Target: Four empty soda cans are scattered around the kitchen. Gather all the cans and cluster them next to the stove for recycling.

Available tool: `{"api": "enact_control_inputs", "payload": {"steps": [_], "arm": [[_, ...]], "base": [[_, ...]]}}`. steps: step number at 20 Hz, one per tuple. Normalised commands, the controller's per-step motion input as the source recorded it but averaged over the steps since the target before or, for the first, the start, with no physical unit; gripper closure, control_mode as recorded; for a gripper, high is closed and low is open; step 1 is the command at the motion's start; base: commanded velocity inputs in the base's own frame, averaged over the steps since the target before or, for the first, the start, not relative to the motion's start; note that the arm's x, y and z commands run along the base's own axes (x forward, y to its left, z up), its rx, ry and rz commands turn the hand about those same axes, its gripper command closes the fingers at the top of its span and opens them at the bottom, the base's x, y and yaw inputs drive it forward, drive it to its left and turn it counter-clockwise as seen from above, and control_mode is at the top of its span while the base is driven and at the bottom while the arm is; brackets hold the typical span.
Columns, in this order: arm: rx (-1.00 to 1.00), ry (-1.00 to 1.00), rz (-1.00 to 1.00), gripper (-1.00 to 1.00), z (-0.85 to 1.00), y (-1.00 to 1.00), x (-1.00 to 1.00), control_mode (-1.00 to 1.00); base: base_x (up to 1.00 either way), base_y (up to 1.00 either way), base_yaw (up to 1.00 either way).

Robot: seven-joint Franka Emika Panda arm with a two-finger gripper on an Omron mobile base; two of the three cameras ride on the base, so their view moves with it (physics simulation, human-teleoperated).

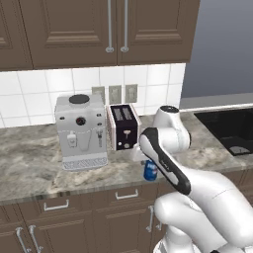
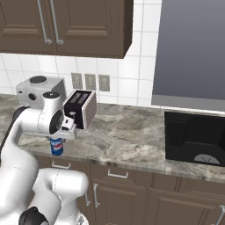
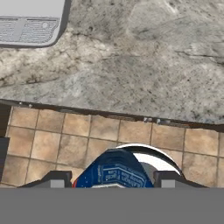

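while over the counter edge point(image 3: 131, 116), claw point(image 3: 114, 181) clenched around blue soda can point(image 3: 114, 173)

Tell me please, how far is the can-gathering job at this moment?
Done: nothing visible yet; no cans stand beside the stove. In hand: the gripper is shut on the blue can, held near the front edge of the counter, in front of the toaster. Left: carry this can to the stove, then fetch the other three.
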Motion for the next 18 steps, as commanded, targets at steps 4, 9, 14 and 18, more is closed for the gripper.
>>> {"api": "enact_control_inputs", "payload": {"steps": [4, 9, 14, 18], "arm": [[0.0, 0.0, 0.0, 1.0, 0.41, 0.0, -0.6, -1.0], [0.0, 0.0, 0.0, 1.0, 0.27, 0.0, -0.52, -1.0], [0.0, 0.0, 0.0, 1.0, 0.28, 0.0, -0.57, -1.0], [0.0, 0.0, 0.0, 1.0, 0.26, 0.0, -0.59, -1.0]], "base": [[0.0, 0.0, 0.0], [0.0, 0.0, 0.0], [0.0, 0.0, 0.0], [0.0, 0.0, 0.0]]}}
